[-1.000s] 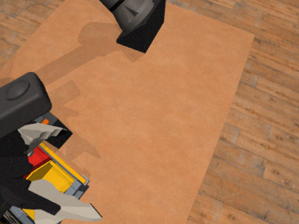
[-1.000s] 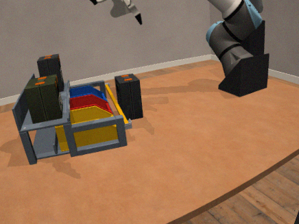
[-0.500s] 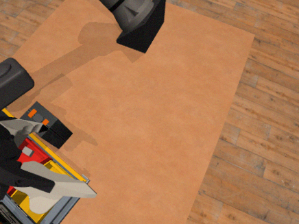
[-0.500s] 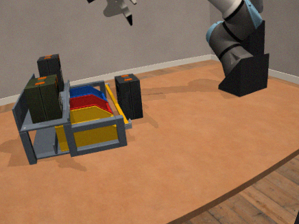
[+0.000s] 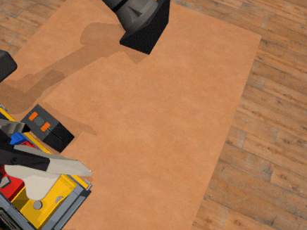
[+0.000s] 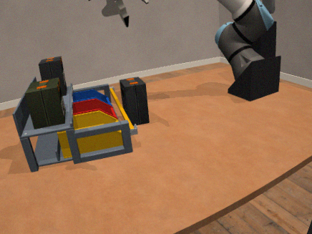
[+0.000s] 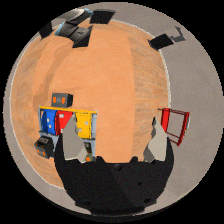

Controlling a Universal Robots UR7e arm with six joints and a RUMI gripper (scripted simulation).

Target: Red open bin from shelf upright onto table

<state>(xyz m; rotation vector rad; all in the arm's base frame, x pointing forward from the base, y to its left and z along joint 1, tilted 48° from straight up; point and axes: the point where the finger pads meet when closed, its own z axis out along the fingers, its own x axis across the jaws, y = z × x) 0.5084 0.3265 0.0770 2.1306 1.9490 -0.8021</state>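
The red open bin (image 5: 13, 188) (image 6: 91, 106) (image 7: 62, 119) sits in the grey shelf (image 6: 127, 138) (image 5: 73, 205), between the blue bin (image 6: 89, 95) (image 7: 51, 121) and the yellow bin (image 6: 94, 118) (image 7: 84, 129). A small grey part (image 5: 5, 181) shows in the red bin; a finger hides some of the bin in the top view. My gripper (image 6: 137, 13) (image 7: 115, 116) is open and empty, high above the table and clear of the shelf. In the wrist view the bins lie by its left finger, not between the fingertips.
A yellow bar (image 6: 122, 109) runs along the shelf front. A dark box (image 6: 134, 101) (image 5: 48, 128) stands just before it. A green box (image 6: 46, 105) and another dark box (image 6: 52, 71) stand on the shelf's rear upper part. The arm's base (image 6: 255, 78) stands at the table's far end.
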